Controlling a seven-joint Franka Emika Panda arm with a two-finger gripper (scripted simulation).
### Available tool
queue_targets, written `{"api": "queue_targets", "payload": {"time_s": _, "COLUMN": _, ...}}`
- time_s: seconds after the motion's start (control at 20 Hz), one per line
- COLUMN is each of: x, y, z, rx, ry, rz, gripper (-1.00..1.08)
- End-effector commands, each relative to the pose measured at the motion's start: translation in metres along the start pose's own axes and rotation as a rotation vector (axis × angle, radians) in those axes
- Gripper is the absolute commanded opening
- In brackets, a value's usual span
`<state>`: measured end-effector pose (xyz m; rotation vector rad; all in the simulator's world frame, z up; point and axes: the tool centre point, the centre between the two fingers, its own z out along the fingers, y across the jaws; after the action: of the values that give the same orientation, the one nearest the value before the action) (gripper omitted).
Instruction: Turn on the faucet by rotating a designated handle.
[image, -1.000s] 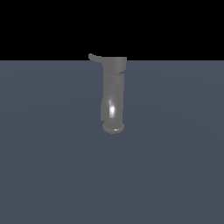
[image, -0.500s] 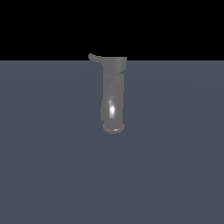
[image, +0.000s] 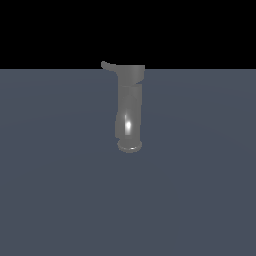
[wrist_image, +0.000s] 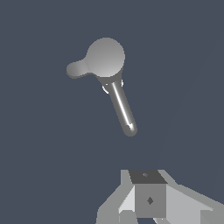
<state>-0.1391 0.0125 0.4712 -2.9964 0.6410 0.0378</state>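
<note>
In the exterior view the glossy grey faucet (image: 129, 107) stands on the dark floor, its thick tube curving down to a flared rim (image: 130, 146). From the wide cap the thin handle (image: 107, 65) sticks out toward the exterior view's left. The wrist view looks down on the faucet's round cap (wrist_image: 105, 56), with the short handle (wrist_image: 77, 69) on one side and the long tube (wrist_image: 122, 107) on another. My gripper (wrist_image: 148, 194) shows only in the wrist view, as white and grey blocks at the frame edge. It is well apart from the faucet and holds nothing. Its jaws are not readable.
A flat dark grey-blue floor (image: 60, 190) runs all around the faucet, under a black background. Nothing else stands in either view.
</note>
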Motion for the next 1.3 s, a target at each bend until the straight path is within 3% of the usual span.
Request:
{"api": "queue_targets", "payload": {"time_s": 0.0, "x": 0.012, "y": -0.007, "z": 0.006, "rx": 0.007, "ry": -0.007, "rz": 0.066, "gripper": -1.00}}
{"api": "queue_targets", "payload": {"time_s": 0.55, "x": 0.063, "y": -0.037, "z": 0.039, "rx": 0.018, "ry": -0.027, "rz": 0.357, "gripper": -1.00}}
{"api": "queue_targets", "payload": {"time_s": 1.25, "x": 0.122, "y": -0.074, "z": 0.093, "rx": -0.002, "ry": -0.019, "rz": 0.731, "gripper": -1.00}}
